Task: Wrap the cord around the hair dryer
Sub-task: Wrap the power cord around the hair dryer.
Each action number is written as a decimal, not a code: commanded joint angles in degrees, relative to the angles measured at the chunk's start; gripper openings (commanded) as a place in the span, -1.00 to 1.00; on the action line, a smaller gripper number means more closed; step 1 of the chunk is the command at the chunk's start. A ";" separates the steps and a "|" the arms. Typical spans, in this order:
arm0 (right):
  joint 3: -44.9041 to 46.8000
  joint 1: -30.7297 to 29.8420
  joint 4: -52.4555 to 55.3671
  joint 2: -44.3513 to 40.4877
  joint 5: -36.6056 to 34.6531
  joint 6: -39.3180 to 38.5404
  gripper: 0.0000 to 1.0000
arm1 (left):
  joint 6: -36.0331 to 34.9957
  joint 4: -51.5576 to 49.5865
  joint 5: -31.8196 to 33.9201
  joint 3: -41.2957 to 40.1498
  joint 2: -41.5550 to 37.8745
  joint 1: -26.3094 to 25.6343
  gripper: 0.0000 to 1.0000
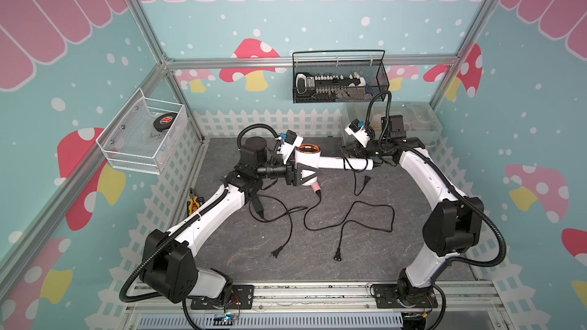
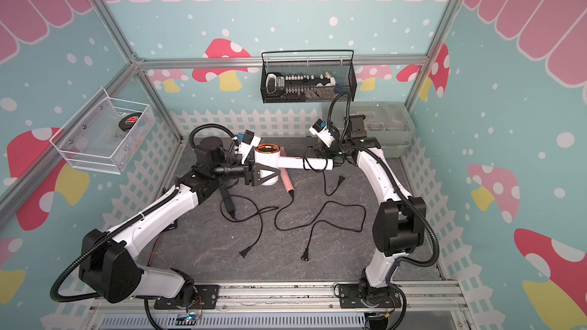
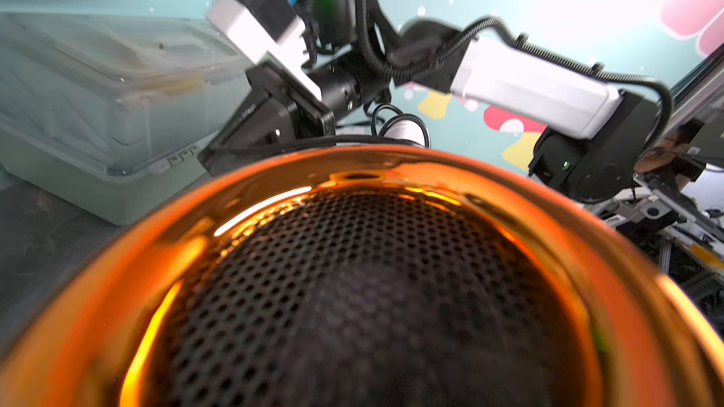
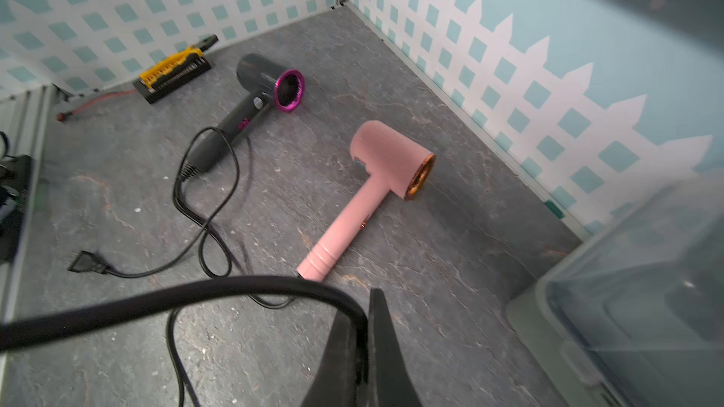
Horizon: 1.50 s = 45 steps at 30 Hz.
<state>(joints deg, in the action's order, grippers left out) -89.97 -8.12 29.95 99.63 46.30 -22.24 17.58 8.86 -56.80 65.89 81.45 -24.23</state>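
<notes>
One white hair dryer (image 1: pixel 330 162) hangs above the table (image 1: pixel 286 265) — left tool (image 1: pixel 304 175) clamped on its barrel, right tool (image 4: pixel 366 350) pinched on the black cord (image 4: pixel 156 301) looped round its handle.

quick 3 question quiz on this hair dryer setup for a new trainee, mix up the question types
1. True or false: the left gripper holds the white hair dryer by its handle.
2. Multiple choice: the right gripper is shut on A) the cord B) the dryer's handle C) nothing.
3. Fill in: the cord is looped around the white hair dryer's ____.
Key: 1 false, it grips the barrel; 2 A; 3 handle.
</notes>
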 commanded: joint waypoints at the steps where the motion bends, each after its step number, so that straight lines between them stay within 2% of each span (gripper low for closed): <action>1: 4.71 0.70 -9.75 0.78 6.93 8.03 -1.00 | 8.30 16.97 -5.26 1.04 -1.20 0.42 -1.00; 4: 9.88 0.72 -17.35 0.47 9.11 13.44 -1.00 | 11.92 21.61 -4.77 2.77 0.41 2.07 -1.00; 9: 17.29 0.61 -28.55 0.36 10.44 21.01 -0.80 | 16.73 27.50 -3.33 5.58 3.11 2.82 -1.00; 13: 21.47 0.34 -34.81 1.12 11.52 24.61 -0.74 | 20.38 31.48 -3.10 8.29 5.06 3.24 -1.00; 25: 29.90 -0.31 -35.93 0.89 8.42 22.24 -0.74 | 18.93 27.39 -1.71 13.96 6.00 6.17 -1.00; 34: 33.25 -0.49 -36.18 1.46 7.53 22.14 -0.77 | 18.80 26.07 -0.25 15.76 6.29 9.00 -1.00; 45: 34.12 -1.99 -33.14 0.70 1.57 22.48 -0.77 | 18.36 25.36 1.06 15.87 6.19 11.87 -1.00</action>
<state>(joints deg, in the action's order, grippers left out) -56.84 -9.72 -5.19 100.44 49.98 0.73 36.21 31.48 -58.37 79.22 88.29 -13.26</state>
